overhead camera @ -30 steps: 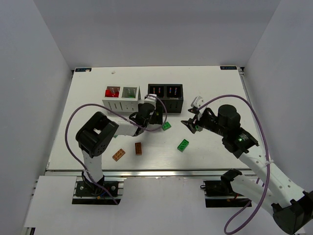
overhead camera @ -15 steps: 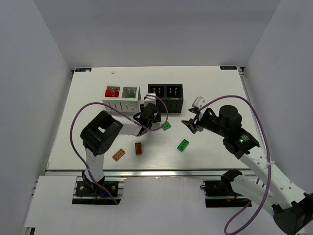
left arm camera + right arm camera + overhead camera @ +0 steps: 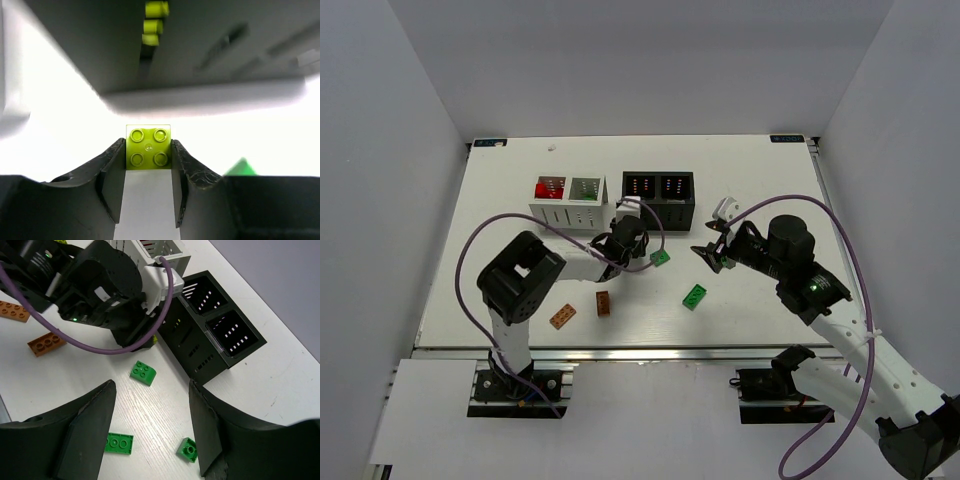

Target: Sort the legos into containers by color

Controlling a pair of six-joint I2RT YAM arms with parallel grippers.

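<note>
From above, the left gripper (image 3: 631, 240) is low over the table, just in front of the left corner of the black container (image 3: 658, 188). Its wrist hides whatever is between the fingers. The right gripper (image 3: 710, 255) hangs in front of that container's right end. One green brick (image 3: 661, 257) lies between the two grippers.

Only the left wrist camera shows the grasp. A yellow-green brick (image 3: 148, 146) sits studs up, and the two fingers (image 3: 112, 170) press on its two sides. I judge that the pick is made. A good next move is to lift straight up with a steady squeeze, so the small brick does not twist, and to clear the container wall before going across. More yellow-green studs (image 3: 155, 22) show ahead through a gap. I cannot tell which compartment they are in.

The right wrist camera shows its own jaws wide apart, with nothing in them. It also shows two further green bricks (image 3: 119, 442), well in front of the black container.
</note>
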